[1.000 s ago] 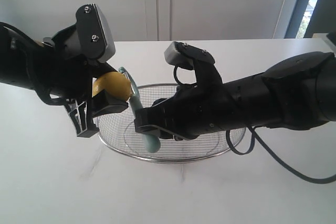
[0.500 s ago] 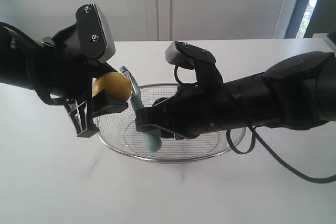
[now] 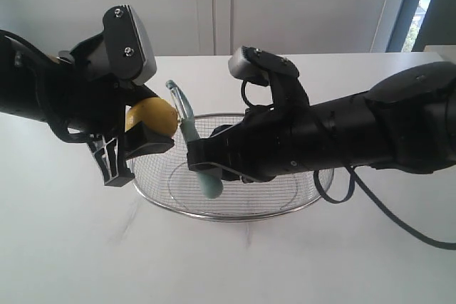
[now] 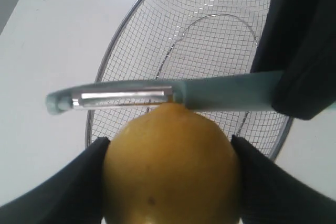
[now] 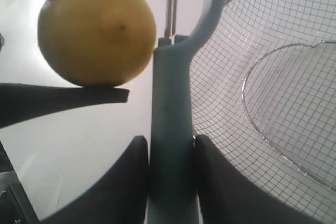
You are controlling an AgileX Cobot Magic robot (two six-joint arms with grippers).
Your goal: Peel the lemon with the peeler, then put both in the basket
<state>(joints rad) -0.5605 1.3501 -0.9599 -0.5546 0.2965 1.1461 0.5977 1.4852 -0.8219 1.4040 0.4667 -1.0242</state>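
The yellow lemon (image 3: 152, 114) hangs above the left end of the wire basket (image 3: 299, 203), with my left gripper (image 3: 146, 124) shut on it; its black fingers (image 4: 79, 182) press both sides of the lemon (image 4: 170, 166). My right gripper (image 3: 206, 161) is shut on the teal handle of the peeler (image 3: 191, 133), which stands nearly upright beside the lemon. In the left wrist view the peeler (image 4: 157, 95) lies across the lemon's tip, blade against it. In the right wrist view the peeler (image 5: 172, 103) sits right beside the lemon (image 5: 97, 30), over the basket (image 5: 273, 93).
The basket rests on a white tabletop (image 3: 85, 247). A black cable (image 3: 385, 215) trails from the right arm across the table at the right. A white wall and a window frame stand behind the table.
The right gripper has lifted the peeler slightly, so its head now stands higher along the lemon. The left gripper and lemon have stayed put.
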